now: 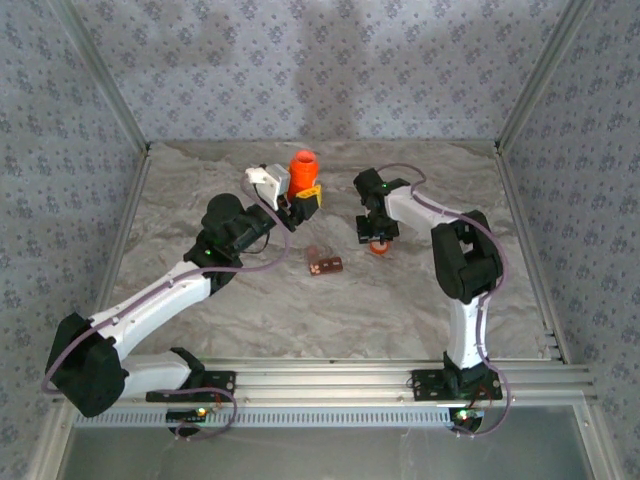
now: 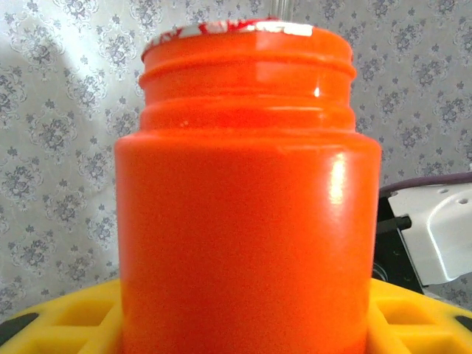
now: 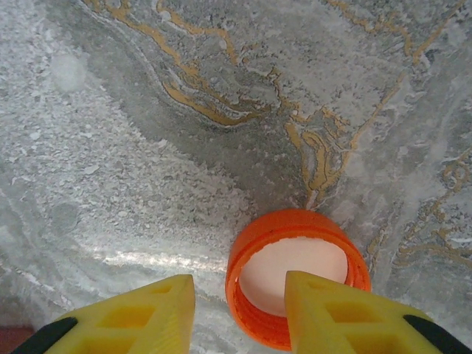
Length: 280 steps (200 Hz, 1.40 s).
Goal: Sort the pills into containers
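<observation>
Right tool: the yellow honeycombed plastic fingers [image 3: 147,317] of the right tool [image 3: 240,284] stand apart over the surface, gripping nothing.
Cap: a round orange plastic screw cap [image 3: 295,273] lies upside down on the surface with its pale liner showing. It is partly behind the finger on the 3 o'clock side.
Bottle: a small orange cylindrical plastic bottle [image 2: 243,206] stands upright and uncapped. Its neck is threaded and white-and-red foil scraps cling to the rim. The inside is hidden.
Left tool: the left tool [image 1: 308,198] is clamped on the bottle's lower body, with a yellow finger on each side.
Containers: a flat reddish-brown rectangular strip of little square cells [image 1: 325,265] lies near the middle of the surface. The bottle is at its 12 o'clock and the cap at its 3 o'clock, both apart from it. The cells are too small to tell what is in them.
Counts: one bottle, one cap, one strip, two white-and-black arms.
Surface: grey-white marbled surface [image 1: 250,320] with ochre veins.
Room: grey-blue floral-patterned walls [image 1: 60,120] on three sides, aluminium frame rails [image 1: 330,378] along the 6 o'clock edge.
</observation>
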Tool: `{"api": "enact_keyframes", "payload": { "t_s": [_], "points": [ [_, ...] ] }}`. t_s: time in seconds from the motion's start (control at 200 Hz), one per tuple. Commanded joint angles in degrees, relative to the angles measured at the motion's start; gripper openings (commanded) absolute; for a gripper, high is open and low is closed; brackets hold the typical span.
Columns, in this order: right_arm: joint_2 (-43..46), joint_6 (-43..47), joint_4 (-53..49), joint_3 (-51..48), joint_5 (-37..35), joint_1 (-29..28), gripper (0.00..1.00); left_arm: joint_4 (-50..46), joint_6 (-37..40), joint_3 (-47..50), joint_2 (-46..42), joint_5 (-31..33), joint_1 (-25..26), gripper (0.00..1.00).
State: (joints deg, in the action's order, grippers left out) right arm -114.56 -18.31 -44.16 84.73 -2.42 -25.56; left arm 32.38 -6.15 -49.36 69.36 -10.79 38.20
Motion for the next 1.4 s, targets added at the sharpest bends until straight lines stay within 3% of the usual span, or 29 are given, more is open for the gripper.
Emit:
{"api": "enact_keyframes", "payload": {
  "t_s": [0.0, 0.205, 0.515, 0.844, 1.029, 1.164, 1.394],
  "points": [
    [-1.69, 0.69, -1.75, 1.67, -1.32, -0.59, 0.37, 2.60, -0.71, -0.86, -2.01, -1.15, -0.40, 0.00],
    [-2.59, 0.73, -1.57, 1.14, -1.54, -0.71, 0.30, 2.43, -0.72, -0.66, -2.27, -1.11, -0.40, 0.00],
    [-2.36, 1.35, -1.15, 0.90, -0.03, -0.33, 0.00, 2.10, -1.09, -0.37, -2.59, -1.10, -0.40, 0.00],
    [7.86, -4.54, 9.41, -4.21, 14.57, 0.67, 0.00, 0.32, -0.64, -0.34, -4.14, -0.84, -0.40, 0.00],
    [12.74, -14.37, 29.17, -10.65, 27.45, 2.37, 0.00, -0.64, -0.46, -0.38, -4.64, -1.04, -0.32, 0.00],
    [11.84, -26.59, 52.44, -18.75, 36.98, 4.10, 0.00, -1.19, -0.34, -0.44, -5.09, -0.89, -0.36, 0.00],
    [4.66, -44.13, 84.71, -26.98, 40.90, 4.86, 0.00, -2.45, -0.45, -1.08, -5.08, -1.38, -0.33, 0.00]
  ]
}}
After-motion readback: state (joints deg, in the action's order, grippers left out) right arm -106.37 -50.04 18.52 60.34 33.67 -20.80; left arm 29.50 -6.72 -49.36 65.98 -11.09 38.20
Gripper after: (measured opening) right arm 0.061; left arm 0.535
